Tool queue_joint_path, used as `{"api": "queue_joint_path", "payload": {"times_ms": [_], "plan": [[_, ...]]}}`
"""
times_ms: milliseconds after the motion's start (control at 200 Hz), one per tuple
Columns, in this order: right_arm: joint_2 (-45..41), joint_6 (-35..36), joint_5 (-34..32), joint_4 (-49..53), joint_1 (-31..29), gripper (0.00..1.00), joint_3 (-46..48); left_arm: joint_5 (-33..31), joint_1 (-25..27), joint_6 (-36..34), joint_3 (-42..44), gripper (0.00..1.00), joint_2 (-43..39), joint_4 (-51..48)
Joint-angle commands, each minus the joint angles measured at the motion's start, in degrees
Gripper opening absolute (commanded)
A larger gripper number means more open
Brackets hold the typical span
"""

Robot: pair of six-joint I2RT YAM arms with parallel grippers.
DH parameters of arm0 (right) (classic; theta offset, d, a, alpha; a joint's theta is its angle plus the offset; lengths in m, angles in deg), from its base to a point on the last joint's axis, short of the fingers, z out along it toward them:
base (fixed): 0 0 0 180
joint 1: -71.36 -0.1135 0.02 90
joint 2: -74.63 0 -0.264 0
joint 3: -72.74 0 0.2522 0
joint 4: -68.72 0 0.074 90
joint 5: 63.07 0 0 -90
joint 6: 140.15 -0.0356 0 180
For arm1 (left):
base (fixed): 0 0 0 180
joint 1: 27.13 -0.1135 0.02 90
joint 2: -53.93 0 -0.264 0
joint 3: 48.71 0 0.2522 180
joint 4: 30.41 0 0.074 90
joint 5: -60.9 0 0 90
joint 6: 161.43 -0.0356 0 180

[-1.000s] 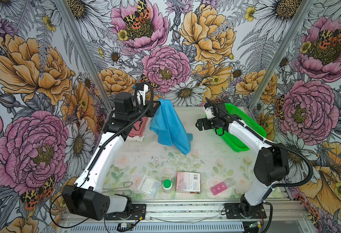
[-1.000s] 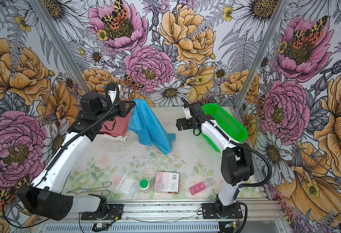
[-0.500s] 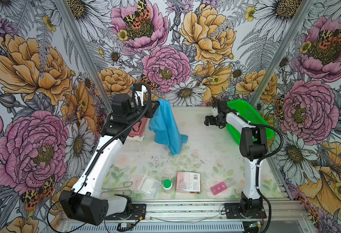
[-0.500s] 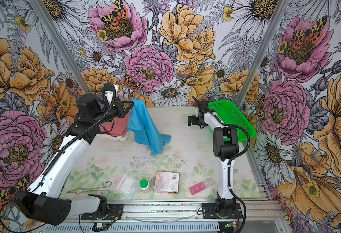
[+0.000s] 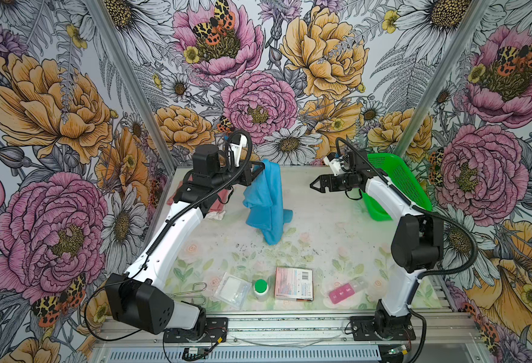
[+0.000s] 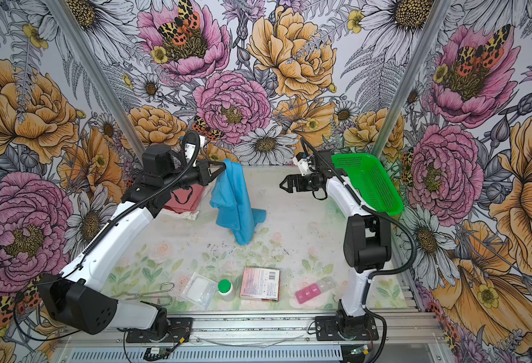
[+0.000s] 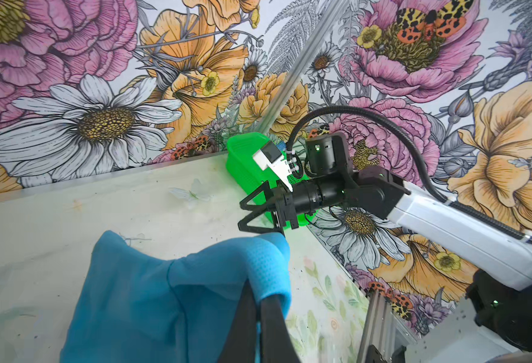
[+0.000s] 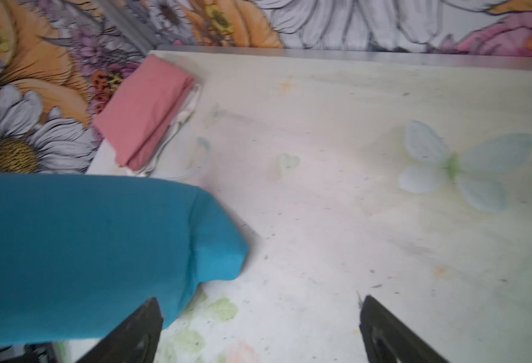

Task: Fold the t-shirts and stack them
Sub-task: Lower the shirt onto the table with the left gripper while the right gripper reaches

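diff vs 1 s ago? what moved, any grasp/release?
The left gripper, shut on the blue t-shirt, carried it slightly toward the table's middle; the shirt hangs straighter, lower end on the table. The right arm shifted its elbow; the right gripper ended about where it was, open, empty. Nothing grasped or released. Pink t-shirt, box at the front: unchanged; green basket shifted right and toward the back.

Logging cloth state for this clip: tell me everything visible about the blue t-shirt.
The blue t-shirt is sky-blue, soft knit cloth, unfolded and bunched into long vertical folds. It hangs from one pinched top edge in the shut left gripper, mostly off the table; its lower end appears to rest there. Nothing else touches it.
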Motion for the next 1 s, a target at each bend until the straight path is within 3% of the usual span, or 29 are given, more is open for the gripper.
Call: {"api": "queue_joint_path", "payload": {"times_ms": [0, 105, 190, 265, 335, 430, 460, 510, 605, 655, 806, 836, 966, 986, 996], "plan": [[-9.3, 1.4, 10.6, -11.6, -2.4, 0.99, 11.7, 7.0, 1.2, -1.9, -3.8, 0.00, -0.4, 2.8], [-16.1, 2.7, 9.8, -15.1, -7.7, 0.99, 18.3, 9.4, 2.8, -1.7, -5.3, 0.00, 0.3, 3.4], [-17.9, 0.6, 4.7, -17.9, -11.8, 0.98, 20.4, 9.2, 4.8, -1.4, -7.4, 0.00, 1.5, 3.6], [-18.2, -2.7, 0.3, -21.1, -14.2, 0.94, 21.8, 8.5, 6.3, -0.6, -8.9, 0.00, 2.2, 4.9], [-19.1, -5.2, -2.7, -24.7, -15.5, 0.84, 24.3, 7.3, 6.9, 0.9, -9.5, 0.00, 2.2, 7.1], [-21.7, -7.3, -6.1, -28.0, -15.8, 0.51, 27.8, 6.8, 6.8, 2.1, -9.7, 0.00, 2.3, 8.8], [-22.8, -7.5, -8.2, -27.9, -15.6, 0.35, 28.4, 6.2, 6.6, 2.0, -9.8, 0.00, 2.2, 8.4], [-25.0, -7.9, -11.3, -27.6, -15.0, 0.00, 29.2, 4.2, 6.0, 1.8, -9.5, 0.00, 2.0, 7.3], [-28.0, -8.5, -17.0, -25.4, -12.2, 0.00, 27.6, -0.8, 4.3, 1.9, -7.4, 0.00, 1.0, 5.5], [-26.8, -7.8, -16.7, -23.1, -9.7, 0.00, 23.8, -3.3, 3.3, 2.1, -5.0, 0.00, 0.5, 5.0], [-9.6, -4.6, -11.4, -10.5, -3.9, 0.03, 0.4, -6.7, 0.6, 5.0, 4.4, 0.00, 1.8, 6.7], [-5.6, -3.9, -11.2, -7.9, -3.9, 0.11, -5.6, -7.0, 0.1, 6.3, 6.3, 0.00, 2.3, 8.0], [6.0, -4.9, -12.6, -0.4, -4.1, 0.69, -20.6, -7.7, -2.5, 12.0, 14.7, 0.00, 5.0, 14.9], [6.1, -5.0, -12.7, -0.2, -4.2, 0.84, -20.7, -7.7, -2.9, 12.7, 15.4, 0.11, 5.5, 15.5], [6.1, -5.1, -12.7, -0.3, -4.2, 0.90, -20.4, -7.6, -3.2, 13.0, 15.9, 0.21, 5.7, 15.8]]}}
